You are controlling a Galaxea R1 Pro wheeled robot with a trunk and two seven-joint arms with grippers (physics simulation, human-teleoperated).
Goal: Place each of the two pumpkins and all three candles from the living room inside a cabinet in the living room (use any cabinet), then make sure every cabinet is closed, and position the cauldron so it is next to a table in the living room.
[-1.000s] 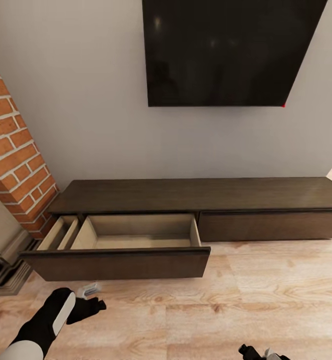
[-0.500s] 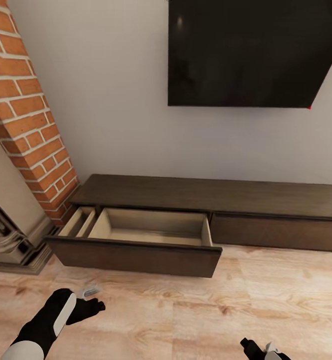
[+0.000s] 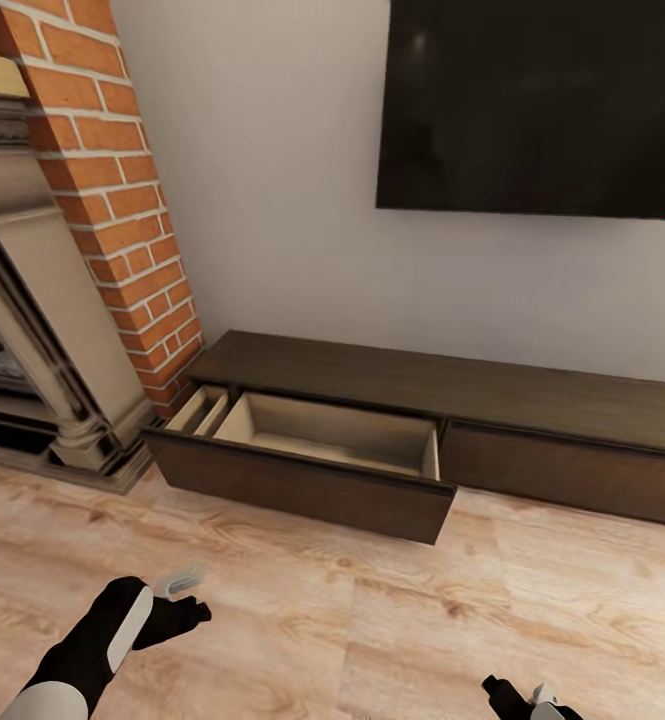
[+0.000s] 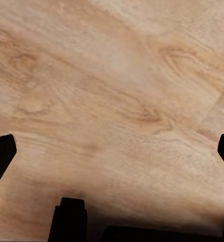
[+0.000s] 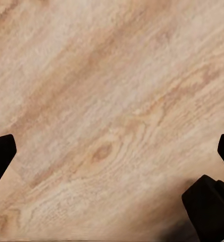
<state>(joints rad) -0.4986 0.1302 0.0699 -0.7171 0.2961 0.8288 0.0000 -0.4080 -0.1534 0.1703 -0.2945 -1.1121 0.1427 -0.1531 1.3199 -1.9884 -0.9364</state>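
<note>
Drawer (image 3: 322, 440) open ahead, nearer my left claw (image 3: 177, 598).
Both claws spread and hold nothing; cabinet (image 3: 452, 400) runs long along the wall; right claw (image 3: 517, 693) low, aside.

Long low dark-brown wood cabinet (image 3: 452, 385), faint grain on top and fronts; its open drawer (image 3: 322, 440) pale beige inside. Red-orange brick column (image 3: 122, 190) with light grey mortar lines beside a cream-tan carved fireplace surround (image 3: 42, 330); wall (image 3: 272, 200) plain off-white, glossy black flat screen (image 3: 542, 100). Light honey wood plank floor (image 3: 372, 620) with darker swirling knots; left arm (image 3: 92, 640) black with a white panel.
</note>
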